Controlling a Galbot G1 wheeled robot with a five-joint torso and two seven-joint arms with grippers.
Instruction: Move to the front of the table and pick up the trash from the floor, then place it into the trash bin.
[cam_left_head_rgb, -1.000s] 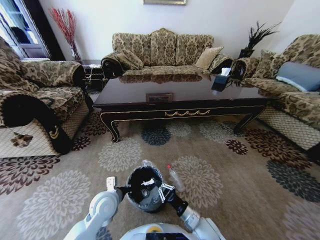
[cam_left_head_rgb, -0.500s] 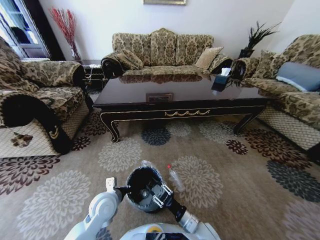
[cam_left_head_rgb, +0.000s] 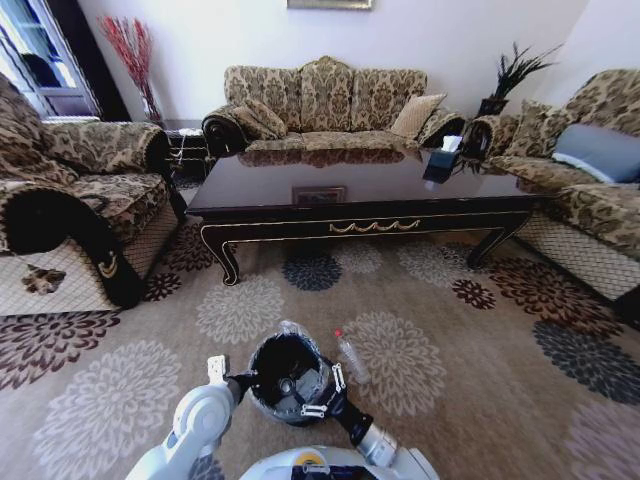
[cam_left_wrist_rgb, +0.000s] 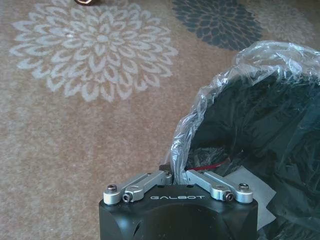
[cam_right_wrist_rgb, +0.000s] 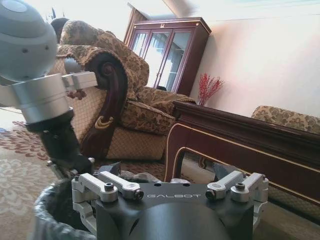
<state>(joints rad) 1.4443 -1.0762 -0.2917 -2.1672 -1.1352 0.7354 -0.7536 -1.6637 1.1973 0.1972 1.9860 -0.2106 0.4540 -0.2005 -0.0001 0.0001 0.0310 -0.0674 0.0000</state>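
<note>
The trash bin (cam_left_head_rgb: 285, 378), black with a clear bag liner, stands on the floor (cam_left_head_rgb: 450, 340) just before my base, well short of the table (cam_left_head_rgb: 360, 195). My left gripper (cam_left_wrist_rgb: 172, 176) pinches the liner at the bin's rim, fingers closed on it. My right gripper (cam_left_head_rgb: 318, 392) hangs at the bin's mouth, fingers spread and empty. A clear bottle (cam_left_head_rgb: 350, 355) with a red cap lies on the carpet just right of the bin.

The black, bag-lined trash bin (cam_left_head_rgb: 285, 378) stands at lower centre on the flowered floor (cam_left_head_rgb: 480, 350). A clear bottle (cam_left_head_rgb: 350, 355) lies just right of it. The dark table (cam_left_head_rgb: 360, 205) spans mid-frame.
</note>
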